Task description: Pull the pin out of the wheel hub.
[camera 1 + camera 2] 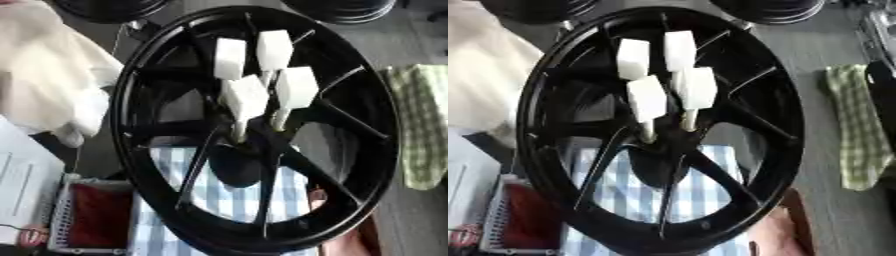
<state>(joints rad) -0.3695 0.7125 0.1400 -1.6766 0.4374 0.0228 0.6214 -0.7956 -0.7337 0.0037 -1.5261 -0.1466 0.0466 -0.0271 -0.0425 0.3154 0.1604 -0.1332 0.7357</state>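
Observation:
A black spoked wheel hub (125, 100) stands tilted and fills most of both views. Several white pins with block-shaped heads (245, 96) stick out of its centre, their thin shafts (238, 131) running down into the dark hub middle. Two heads (274, 49) sit higher, and two (297, 87) sit lower and nearer the centre. Neither of my hands shows in either view, and nothing touches the pins.
A blue-and-white checked cloth (229, 201) lies under the wheel. A green checked cloth (424, 125) lies at the right and a bulky white cloth (48, 70) at the left. A white basket with red contents (92, 216) sits lower left. More black wheels (341, 9) stand behind. A skin-coloured shape (773, 234) shows lower right.

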